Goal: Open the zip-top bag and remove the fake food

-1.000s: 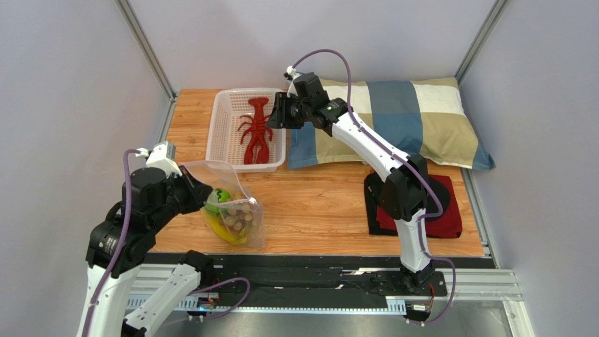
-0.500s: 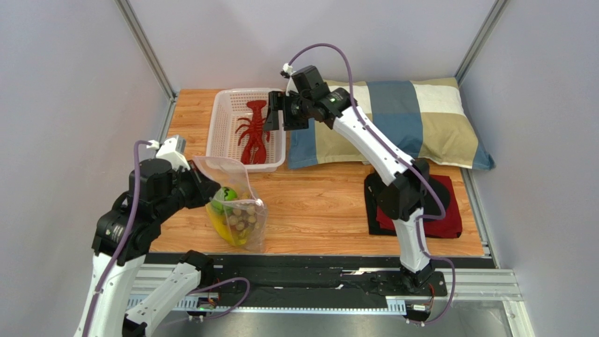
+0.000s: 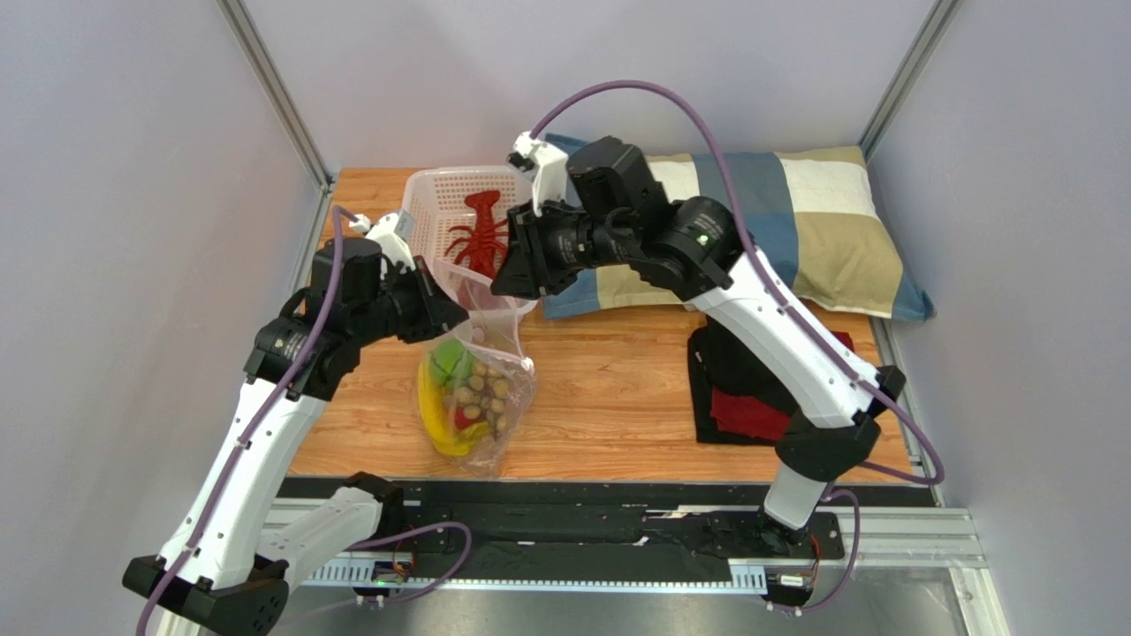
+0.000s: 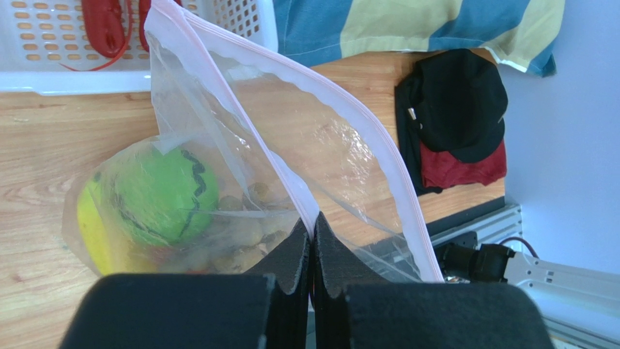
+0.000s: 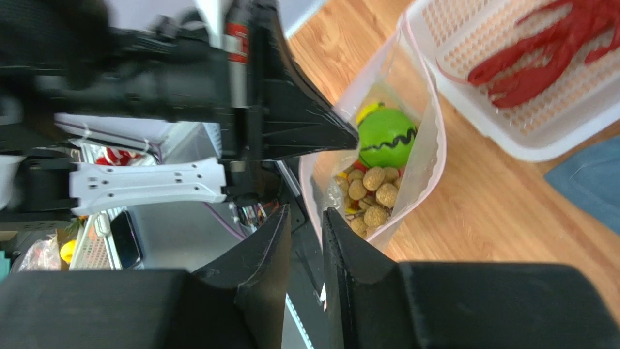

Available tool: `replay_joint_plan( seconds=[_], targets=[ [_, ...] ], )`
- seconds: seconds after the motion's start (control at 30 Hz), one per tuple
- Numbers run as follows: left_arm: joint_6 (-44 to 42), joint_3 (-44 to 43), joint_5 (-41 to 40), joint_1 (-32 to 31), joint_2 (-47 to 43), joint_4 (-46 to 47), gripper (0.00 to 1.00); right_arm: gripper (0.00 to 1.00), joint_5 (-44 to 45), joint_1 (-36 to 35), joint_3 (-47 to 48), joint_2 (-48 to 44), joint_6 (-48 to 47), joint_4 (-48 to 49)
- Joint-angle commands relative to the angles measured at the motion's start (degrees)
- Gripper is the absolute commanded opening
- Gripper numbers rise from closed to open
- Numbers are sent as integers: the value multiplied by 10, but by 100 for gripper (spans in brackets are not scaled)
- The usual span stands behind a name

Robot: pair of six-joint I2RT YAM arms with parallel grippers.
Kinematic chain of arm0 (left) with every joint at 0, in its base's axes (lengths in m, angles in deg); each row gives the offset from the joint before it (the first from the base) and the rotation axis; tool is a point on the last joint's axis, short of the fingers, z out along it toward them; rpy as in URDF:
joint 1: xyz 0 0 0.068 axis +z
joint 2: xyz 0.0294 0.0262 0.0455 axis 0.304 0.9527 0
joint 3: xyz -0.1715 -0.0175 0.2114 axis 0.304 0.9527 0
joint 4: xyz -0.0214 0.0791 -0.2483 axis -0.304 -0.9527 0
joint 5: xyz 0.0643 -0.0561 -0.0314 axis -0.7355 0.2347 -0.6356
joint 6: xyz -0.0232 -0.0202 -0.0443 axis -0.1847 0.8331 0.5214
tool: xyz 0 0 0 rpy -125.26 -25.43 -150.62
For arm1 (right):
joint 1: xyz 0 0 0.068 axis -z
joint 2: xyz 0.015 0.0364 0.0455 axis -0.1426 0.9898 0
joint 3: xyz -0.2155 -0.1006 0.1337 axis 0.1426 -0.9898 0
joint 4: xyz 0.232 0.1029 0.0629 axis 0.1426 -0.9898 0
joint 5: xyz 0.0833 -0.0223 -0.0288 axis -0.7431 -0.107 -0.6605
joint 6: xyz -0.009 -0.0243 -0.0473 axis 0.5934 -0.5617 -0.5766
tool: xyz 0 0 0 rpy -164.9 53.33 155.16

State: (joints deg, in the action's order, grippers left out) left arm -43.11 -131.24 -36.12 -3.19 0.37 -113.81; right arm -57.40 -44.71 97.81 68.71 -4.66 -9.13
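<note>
Zip-top bag: stood mouth-up at the near left of the table, fake food heaped in its bottom. Was pinched at the left lip of its pink zip strip by the left tool, pads pressed together. Gaped toward the right tool, just beside on the right, fingers a sliver apart above the bag, clear of the other lip, which hung free. Likely needed a grip on that lip next.
</note>
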Motion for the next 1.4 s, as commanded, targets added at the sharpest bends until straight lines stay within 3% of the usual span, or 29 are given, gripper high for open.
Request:
replay_joint_plan(
  seconds=[0.0,0.33,0.37,0.5,0.6,0.73,0.87,1.13,1.37],
  targets=[
    [3,-2,33,0,-7,48,0,27,-9,-10,-50,52,15,-25],
    [22,28,70,0,5,79,0,29,-15,-15,-134,97,-9,13],
    [20,27,74,0,10,79,0,36,-12,-15,-145,99,-12,15],
    [22,30,79,-1,19,86,0,46,-17,-15,-187,105,-9,26],
    [25,37,82,0,18,91,0,60,-20,-16,-228,99,-2,53],
    [44,53,93,0,17,107,0,69,-8,-17,-282,92,42,98],
    [70,76,105,0,14,132,0,70,15,-17,-350,86,74,187],
    [77,113,107,0,10,142,0,69,44,-18,-427,107,115,260],
    [75,143,112,0,6,144,0,63,6,-19,-461,148,148,316]
  ],
)
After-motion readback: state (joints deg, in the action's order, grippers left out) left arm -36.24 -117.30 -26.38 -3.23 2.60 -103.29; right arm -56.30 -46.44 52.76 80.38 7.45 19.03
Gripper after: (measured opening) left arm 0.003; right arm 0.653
